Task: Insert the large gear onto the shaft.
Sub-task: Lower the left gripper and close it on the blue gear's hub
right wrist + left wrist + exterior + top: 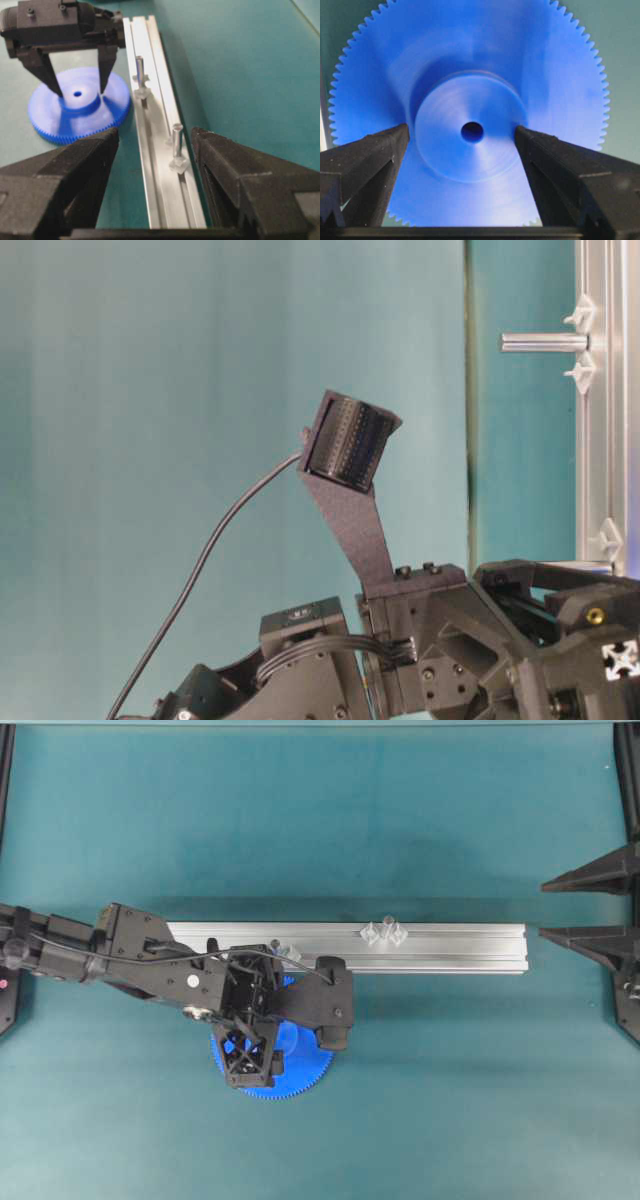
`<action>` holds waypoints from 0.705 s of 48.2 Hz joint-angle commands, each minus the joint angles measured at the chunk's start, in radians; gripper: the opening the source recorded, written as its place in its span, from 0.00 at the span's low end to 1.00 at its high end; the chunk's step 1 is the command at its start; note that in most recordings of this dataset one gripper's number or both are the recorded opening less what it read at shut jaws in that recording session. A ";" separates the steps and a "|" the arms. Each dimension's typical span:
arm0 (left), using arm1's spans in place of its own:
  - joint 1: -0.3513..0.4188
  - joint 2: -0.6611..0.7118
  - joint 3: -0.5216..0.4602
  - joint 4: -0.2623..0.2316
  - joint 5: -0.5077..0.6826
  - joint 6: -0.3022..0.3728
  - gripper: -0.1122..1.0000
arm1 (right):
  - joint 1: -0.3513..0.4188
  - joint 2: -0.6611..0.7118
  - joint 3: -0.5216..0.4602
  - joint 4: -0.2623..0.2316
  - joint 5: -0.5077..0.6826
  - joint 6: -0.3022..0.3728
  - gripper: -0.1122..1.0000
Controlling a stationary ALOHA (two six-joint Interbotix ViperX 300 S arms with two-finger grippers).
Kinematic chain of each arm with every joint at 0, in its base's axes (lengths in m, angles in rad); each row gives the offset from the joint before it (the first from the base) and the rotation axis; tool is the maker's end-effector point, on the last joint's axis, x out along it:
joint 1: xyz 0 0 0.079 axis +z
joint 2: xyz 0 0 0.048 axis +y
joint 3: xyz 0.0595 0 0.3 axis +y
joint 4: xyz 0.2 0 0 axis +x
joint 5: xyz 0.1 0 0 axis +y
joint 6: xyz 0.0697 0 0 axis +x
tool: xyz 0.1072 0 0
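My left jaws (462,132) stand released, one finger on each side of the raised hub of the gear (470,75), close to the hub wall but not clamped on it; whether the tips touch it I cannot tell. In my left wrist view the hub's small centre hole sits at mid-frame between the fingers. The gear lies flat on the teal surface (450,1100), at lower centre of the overhead view, just below the rail (450,947), with my left arm stretched over it from the left edge.

My right jaws (155,142) are released too and grasp nothing. They hang at the right edge of the overhead view, well apart from the gear.

The rail runs across the middle of the overhead view. Two clear mounts with upright pins sit in its slot. The shaft (140,67) stands on the one just beside the gear, at upper centre of my right wrist view; the other pin (176,137) stands between my right fingers in that view.
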 commanded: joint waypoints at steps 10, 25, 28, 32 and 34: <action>-0.014 -0.003 -0.031 0.003 -0.017 -0.006 0.93 | -0.003 0.008 -0.009 0.002 -0.005 0.011 0.75; -0.020 0.006 -0.028 0.003 -0.012 -0.015 0.93 | -0.003 0.008 -0.008 0.002 -0.005 0.011 0.75; -0.020 0.006 -0.026 0.003 -0.012 -0.015 0.93 | -0.002 0.008 -0.008 0.002 -0.005 0.012 0.74; -0.023 0.005 -0.026 0.003 -0.011 -0.015 0.93 | -0.002 0.008 -0.008 0.000 -0.005 0.012 0.75; -0.028 0.006 -0.026 0.003 -0.008 -0.014 0.93 | -0.002 0.008 -0.008 0.002 -0.006 0.012 0.75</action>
